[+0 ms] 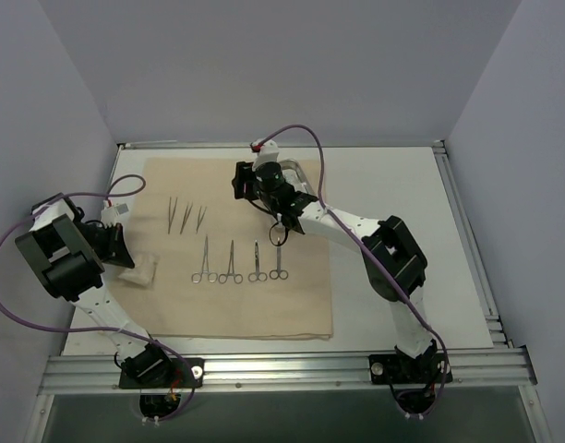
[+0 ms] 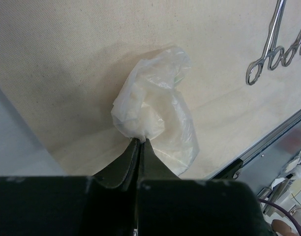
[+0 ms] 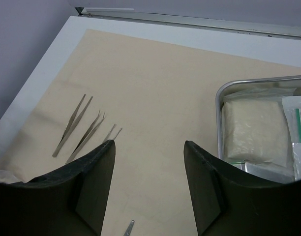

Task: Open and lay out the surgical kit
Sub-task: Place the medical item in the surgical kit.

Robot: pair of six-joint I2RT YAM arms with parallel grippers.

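nearby, 3 tweezers (image 3: 84, 138) lie on the cloth (image 2: 67, 59); left gripper (image 2: 139, 140) pinches a packet (image 2: 155, 113) at its edge, right gripper (image 3: 149, 147) gapes beside the tray (image 3: 219, 101).

On the table (image 1: 402, 185), a cloth wrap (image 1: 292, 305) spread flat, with three tweezers (image 1: 186, 215) in a row far left, four ring-handled instruments (image 1: 241, 263) in a row just nearer, a packet (image 1: 139, 269) at the left edge, and a tray (image 3: 220, 123) far right holding a gauze pad (image 3: 251, 130) beside a second packet (image 3: 298, 123).

tweezers (image 1: 186, 218) 3 | ring-handled instruments (image 1: 231, 263) 4 | tray (image 3: 219, 123) 1 | cloth (image 1: 264, 314) 1
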